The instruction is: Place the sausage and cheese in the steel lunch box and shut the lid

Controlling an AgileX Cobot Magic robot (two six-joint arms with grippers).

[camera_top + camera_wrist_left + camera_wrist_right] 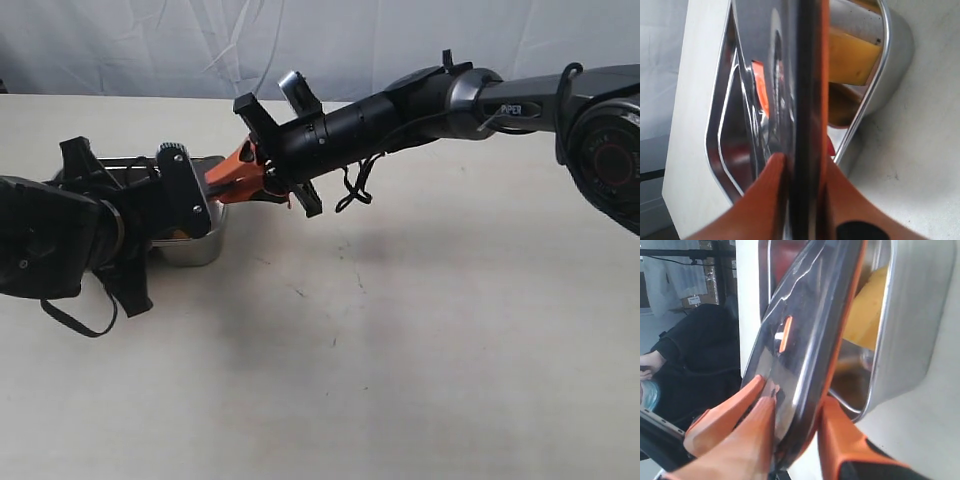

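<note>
The steel lunch box [200,248] stands at the left of the table under both wrists. The dark lid [807,90] is held on edge over the box's open top, orange seal [825,60] facing the cheese side. My left gripper [805,162] is opening on the lid's edge, one orange finger on each face. From the other end, my right gripper [797,400] is shut on the lid [805,325], whose orange valve [785,334] shows. The yellow cheese [850,57] lies inside the box [910,330]. A red sliver by the rim [831,149] may be the sausage.
The right arm [400,110] reaches across the middle of the table to the box. The left arm's black wrist [60,235] covers the box's left side. A person sits beyond the table edge [680,360].
</note>
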